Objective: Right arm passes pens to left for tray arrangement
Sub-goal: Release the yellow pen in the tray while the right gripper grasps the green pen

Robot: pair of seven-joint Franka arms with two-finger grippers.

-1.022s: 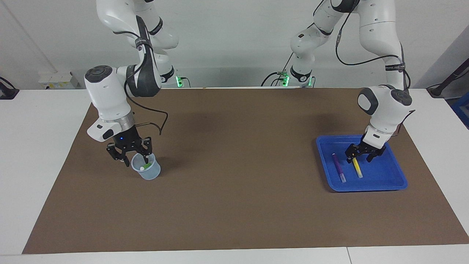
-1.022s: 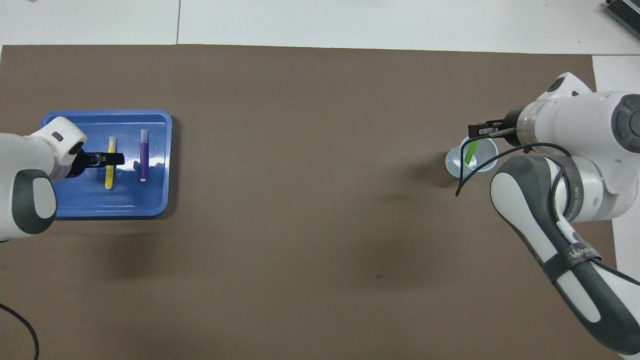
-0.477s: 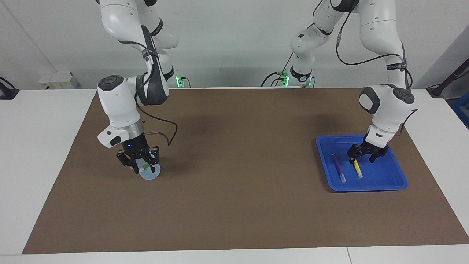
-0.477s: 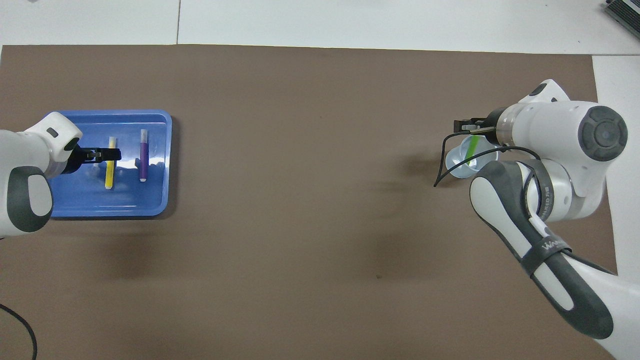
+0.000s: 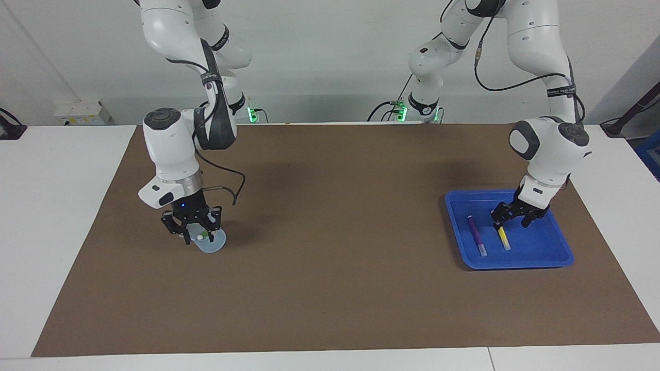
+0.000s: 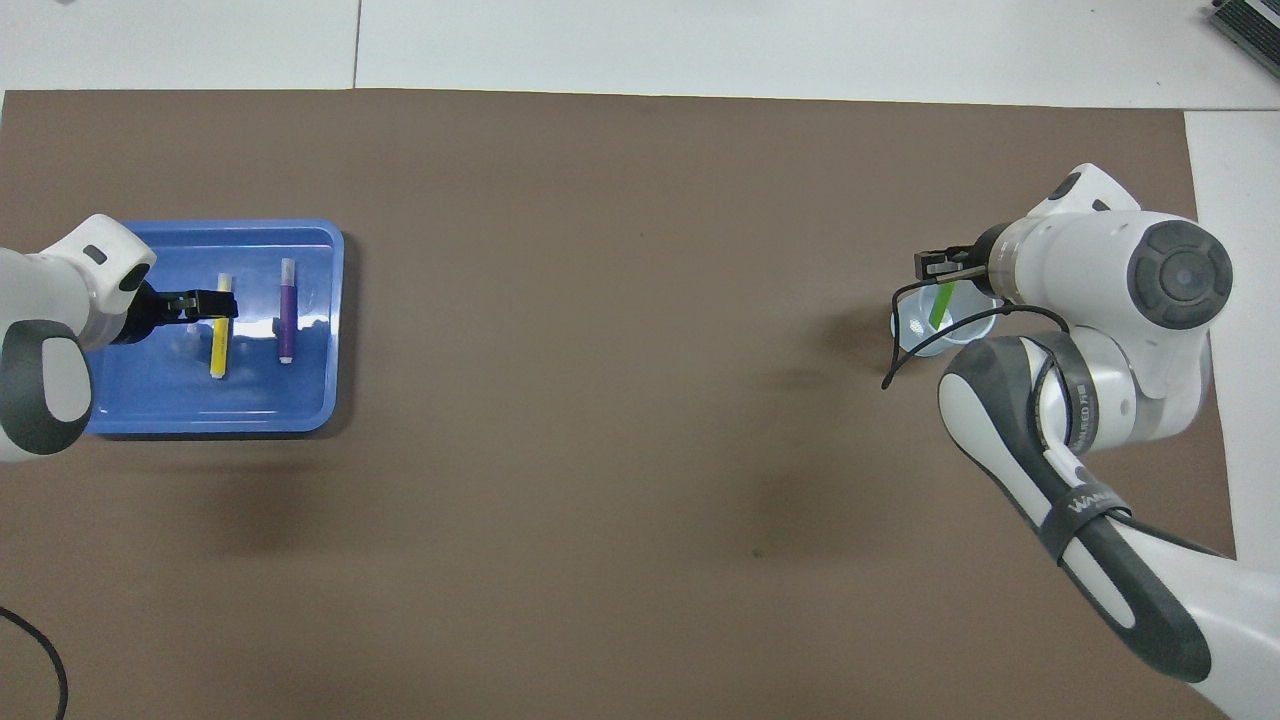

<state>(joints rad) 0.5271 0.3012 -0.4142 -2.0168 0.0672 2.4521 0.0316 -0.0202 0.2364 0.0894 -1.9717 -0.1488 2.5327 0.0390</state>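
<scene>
The blue tray (image 5: 541, 246) (image 6: 200, 400) lies toward the left arm's end of the table. In it lie a purple pen (image 5: 477, 236) (image 6: 286, 315) and a yellow pen (image 5: 504, 239) (image 6: 217, 350), side by side. My left gripper (image 5: 511, 220) (image 6: 205, 303) hangs open just over the end of the yellow pen farther from the robots, holding nothing. A green pen (image 5: 206, 235) (image 6: 938, 308) stands slanted in a pale translucent cup (image 5: 211, 245) (image 6: 915, 330) toward the right arm's end. My right gripper (image 5: 198, 234) (image 6: 940, 265) is down at the cup's mouth, around the pen's upper end.
A brown mat (image 5: 330, 257) covers most of the white table. A black cable (image 5: 238, 188) loops from the right wrist close to the cup. Grey equipment shows at the table's corner (image 6: 1250, 30).
The right arm has swung a little toward the table's middle and its gripper has come down onto the cup's mouth. The left gripper has shifted slightly over the yellow pen.
</scene>
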